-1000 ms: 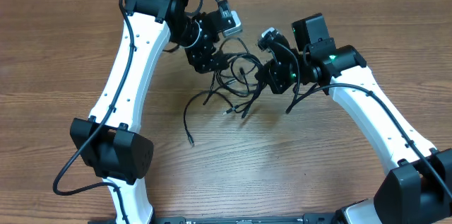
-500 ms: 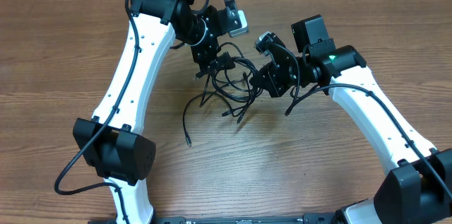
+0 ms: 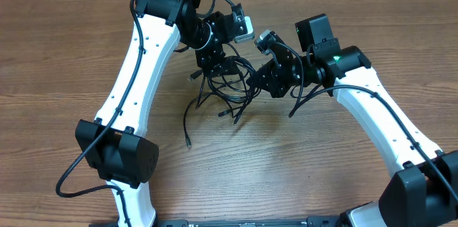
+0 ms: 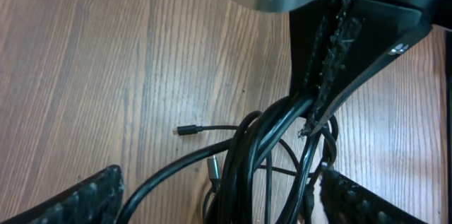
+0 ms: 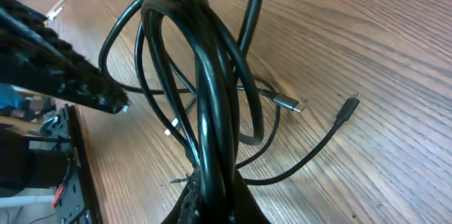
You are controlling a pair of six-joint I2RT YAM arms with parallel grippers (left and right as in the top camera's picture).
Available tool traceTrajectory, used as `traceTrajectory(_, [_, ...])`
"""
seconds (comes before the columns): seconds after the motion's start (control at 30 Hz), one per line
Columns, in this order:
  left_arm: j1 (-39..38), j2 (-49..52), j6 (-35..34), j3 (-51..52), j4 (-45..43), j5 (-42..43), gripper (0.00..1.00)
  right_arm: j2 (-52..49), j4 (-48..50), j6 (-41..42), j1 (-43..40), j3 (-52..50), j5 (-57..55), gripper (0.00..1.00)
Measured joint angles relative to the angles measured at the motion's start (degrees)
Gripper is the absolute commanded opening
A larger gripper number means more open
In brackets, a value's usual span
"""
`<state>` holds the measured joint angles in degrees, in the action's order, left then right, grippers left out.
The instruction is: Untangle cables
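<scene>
The cables [image 3: 223, 89] are a bundle of thin black cords with several loose plug ends trailing over the wooden table [image 3: 64, 55]. My right gripper [image 3: 259, 76] is shut on the cables; in the right wrist view the looped bundle [image 5: 205, 90] rises straight out of its pinched fingertips [image 5: 233, 196]. My left gripper [image 3: 215, 61] hangs just left of it, open. In the left wrist view its two pads [image 4: 78, 199] stand far apart with the cables [image 4: 258, 143] passing between them. The right gripper's finger [image 4: 339, 47] shows above, clamping the same strands.
A silver plug [image 5: 288, 102] and a black plug [image 5: 347, 108] dangle above the wood beside the loops. One long loose end [image 3: 187, 141] reaches toward the table's front. Both white arms [image 3: 136, 76] flank the bundle, and their bases sit at the front edge.
The left gripper has shifted a little right, closer to the right gripper. The right gripper moved slightly left, and the hanging loops and loose ends slid left with them.
</scene>
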<state>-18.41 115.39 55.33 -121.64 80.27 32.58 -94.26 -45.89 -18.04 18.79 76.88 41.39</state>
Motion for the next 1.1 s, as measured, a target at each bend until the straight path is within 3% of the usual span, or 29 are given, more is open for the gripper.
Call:
traceTrajectory(0.23, [0.02, 0.00, 0.87, 0.00, 0.68, 0.20, 0.30, 0.00, 0.31, -0.02, 0.00, 0.00, 0.81, 0.04])
traceTrajectory(0.3, [0.00, 0.00, 0.61, 0.00, 0.72, 0.44, 0.23, 0.00, 0.61, -0.02, 0.00, 0.00, 0.79, 0.04])
traceTrajectory(0.47, [0.00, 0.00, 0.59, 0.00, 0.94, 0.66, 0.19, 0.00, 1.31, 0.00, 0.00, 0.00, 0.79, 0.04])
traceTrajectory(0.57, [0.02, 0.00, 0.48, 0.00, 1.07, 1.27, 0.05, 0.00, 1.31, -0.02, 0.00, 0.00, 0.81, 0.04])
traceTrajectory(0.73, [0.02, 0.00, 0.76, 0.00, 1.14, 1.29, 0.04, 0.00, 1.33, -0.04, 0.00, 0.00, 0.76, 0.05])
traceTrajectory(0.83, [0.02, 0.00, 0.74, 0.00, 1.16, 1.29, 0.05, 0.00, 1.38, -0.24, 0.00, 0.00, 0.76, 0.23])
traceTrajectory(0.87, [0.02, 0.00, 0.61, 0.00, 1.18, 1.31, 0.04, 0.00, 1.53, -0.37, 0.00, 0.00, 0.81, 0.25])
traceTrajectory(1.1, [0.00, 0.00, -2.69, 0.00, -0.44, 1.49, 0.05, 0.00, 1.92, -0.11, -0.02, 0.00, 1.20, 0.25])
